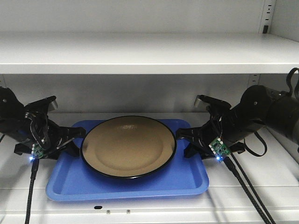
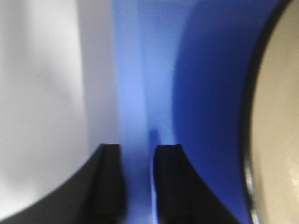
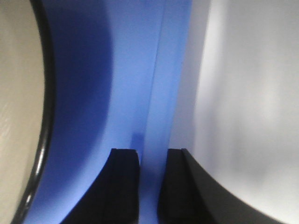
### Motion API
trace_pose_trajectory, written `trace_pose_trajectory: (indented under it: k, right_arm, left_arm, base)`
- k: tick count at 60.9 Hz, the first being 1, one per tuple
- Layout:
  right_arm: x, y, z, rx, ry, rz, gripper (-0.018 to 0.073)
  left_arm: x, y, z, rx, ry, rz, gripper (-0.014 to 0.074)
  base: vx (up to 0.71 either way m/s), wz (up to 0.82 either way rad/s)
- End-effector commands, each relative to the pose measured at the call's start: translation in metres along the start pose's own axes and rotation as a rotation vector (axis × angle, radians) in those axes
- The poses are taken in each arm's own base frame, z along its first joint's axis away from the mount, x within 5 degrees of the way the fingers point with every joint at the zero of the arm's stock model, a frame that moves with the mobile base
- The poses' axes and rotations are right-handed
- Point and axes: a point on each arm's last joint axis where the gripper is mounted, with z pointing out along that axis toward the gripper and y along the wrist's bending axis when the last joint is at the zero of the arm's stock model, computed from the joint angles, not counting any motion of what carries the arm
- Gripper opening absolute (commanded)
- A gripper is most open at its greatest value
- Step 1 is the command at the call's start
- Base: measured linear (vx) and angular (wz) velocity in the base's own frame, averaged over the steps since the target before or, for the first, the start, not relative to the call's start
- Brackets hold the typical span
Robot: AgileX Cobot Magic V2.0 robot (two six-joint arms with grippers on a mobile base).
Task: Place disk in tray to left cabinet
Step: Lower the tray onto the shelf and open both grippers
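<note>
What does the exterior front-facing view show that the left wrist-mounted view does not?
Only the front view shows both arms, the right gripper at the tray's right rim, and the white-grey cabinet shelves. Only the left wrist view shows the left gripper up close, its jaws straddling the rim. Both show the rectangular bright blue plastic tray carrying the round tan plate with a black rim.

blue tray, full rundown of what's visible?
The tray is a bright blue rectangle, plastic by its look, with rounded corners and a low raised rim. It lies flat on a white cabinet shelf, long side facing the front camera. The tan, black-rimmed disk sits in it, filling most of its depth. The left tool straddles the tray's left rim and the right tool its right rim, one finger on each side; whether they pinch it is unclear. No damage shows.
</note>
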Motion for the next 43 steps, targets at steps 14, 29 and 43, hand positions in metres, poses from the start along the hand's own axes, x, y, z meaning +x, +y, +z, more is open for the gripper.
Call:
trace_pose_trajectory:
  k: [14, 29, 43]
  right_arm:
    - [-0.015, 0.032, -0.034, -0.127, -0.169, -0.006, 0.0427]
    - [-0.018, 0.025, -0.034, -0.038, -0.206, -0.073, 0.0541]
    - [-0.019, 0.016, -0.035, 0.072, -0.21, -0.145, 0.054]
  left_arm:
    - [-0.013, -0.035, -0.032, 0.151, -0.164, -0.022, 0.0424]
    - [-0.017, -0.032, -0.032, 0.12, -0.209, -0.003, 0.0424]
    - [-0.018, -0.026, -0.032, 0.045, -0.216, 0.054, 0.0424]
  base:
    - [0.0, 0.0]
    - [0.0, 0.0]
    - [0.0, 0.0]
